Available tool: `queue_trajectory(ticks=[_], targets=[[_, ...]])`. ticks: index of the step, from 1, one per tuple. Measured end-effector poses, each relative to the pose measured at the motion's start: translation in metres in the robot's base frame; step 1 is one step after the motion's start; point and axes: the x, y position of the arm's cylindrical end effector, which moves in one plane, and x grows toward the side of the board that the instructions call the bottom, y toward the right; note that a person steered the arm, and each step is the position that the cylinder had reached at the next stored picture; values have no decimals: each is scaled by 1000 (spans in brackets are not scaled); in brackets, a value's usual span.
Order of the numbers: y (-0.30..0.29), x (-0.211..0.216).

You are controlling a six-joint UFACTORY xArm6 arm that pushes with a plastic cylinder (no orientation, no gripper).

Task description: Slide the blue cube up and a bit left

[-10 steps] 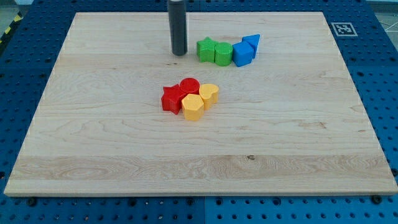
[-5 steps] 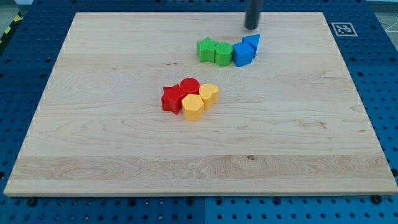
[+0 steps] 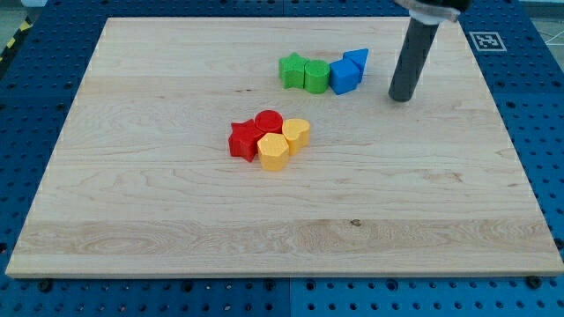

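The blue cube (image 3: 344, 77) sits near the view's top, right of centre, on the wooden board (image 3: 176, 220). A blue triangular block (image 3: 357, 59) touches it at its upper right. A green cylinder (image 3: 315, 76) touches its left side, and a green star (image 3: 292, 70) lies left of that. My tip (image 3: 401, 97) rests on the board to the right of the blue cube and slightly below it, with a clear gap between them.
A cluster lies near the board's centre: a red star (image 3: 242, 139), a red cylinder (image 3: 268, 122), a yellow hexagon (image 3: 273, 151) and a yellow heart-like block (image 3: 296, 132). A marker tag (image 3: 486, 40) sits at the board's top right corner.
My tip has moved from left of the green star, across the top of the row, down to the right of the blue cube. No block has moved.
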Motion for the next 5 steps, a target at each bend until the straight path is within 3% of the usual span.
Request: queue_trajectory(ticks=[1,5], targets=[[-31,6],[-76,-59]])
